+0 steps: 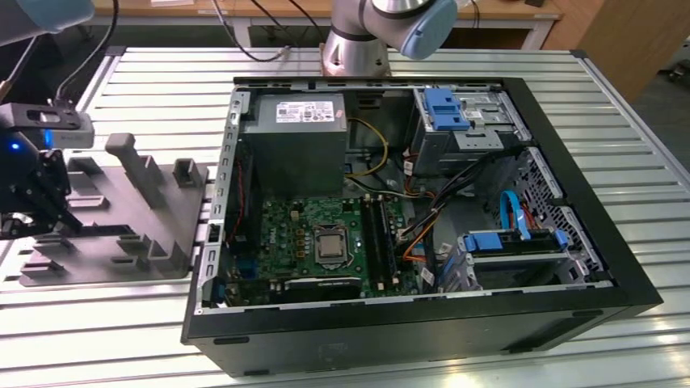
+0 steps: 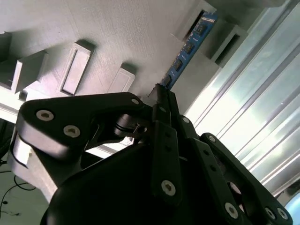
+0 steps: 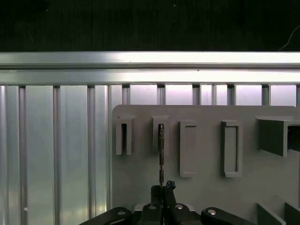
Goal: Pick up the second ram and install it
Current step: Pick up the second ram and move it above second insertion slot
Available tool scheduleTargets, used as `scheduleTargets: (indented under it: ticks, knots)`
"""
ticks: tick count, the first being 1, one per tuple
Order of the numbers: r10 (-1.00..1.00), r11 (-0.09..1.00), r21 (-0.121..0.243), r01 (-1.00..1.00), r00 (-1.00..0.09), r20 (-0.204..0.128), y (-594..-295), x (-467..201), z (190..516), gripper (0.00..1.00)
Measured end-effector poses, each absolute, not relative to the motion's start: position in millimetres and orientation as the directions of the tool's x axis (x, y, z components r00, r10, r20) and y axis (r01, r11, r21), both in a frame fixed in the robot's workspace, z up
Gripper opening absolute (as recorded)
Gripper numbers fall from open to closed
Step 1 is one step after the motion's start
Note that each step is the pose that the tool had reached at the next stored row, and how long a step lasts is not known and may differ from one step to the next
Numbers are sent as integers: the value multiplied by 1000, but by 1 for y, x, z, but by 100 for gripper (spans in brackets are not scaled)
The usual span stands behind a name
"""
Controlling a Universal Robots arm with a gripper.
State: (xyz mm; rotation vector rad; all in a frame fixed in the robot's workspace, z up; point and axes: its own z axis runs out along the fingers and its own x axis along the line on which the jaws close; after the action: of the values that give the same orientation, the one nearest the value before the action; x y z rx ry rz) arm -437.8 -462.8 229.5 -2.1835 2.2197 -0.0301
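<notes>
In the second wrist view the end effector [image 2: 161, 96] is pinched narrow on one end of the second ram [image 2: 187, 49]. The ram's far end is held just above the grey holder tray [image 1: 129, 242] on the desk [image 1: 615, 89]. From here I'd say the grasp is made. The ram is lifted out but not yet seated on the green motherboard [image 1: 302, 234] inside the open computer case [image 1: 603, 267].

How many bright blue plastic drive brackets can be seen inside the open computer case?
2. One bracket tops the drive cage next to the grey power supply; the other bracket sits on the lower drive bay at the exterior view's right. Others may be hidden by cables.
</notes>
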Motion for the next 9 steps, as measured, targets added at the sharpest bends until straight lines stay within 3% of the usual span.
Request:
scheduleTargets:
  ticks: [9]
  knots:
    - [-1000, 16, -35, -999, -16, -6, -462, -438, 264, 13]
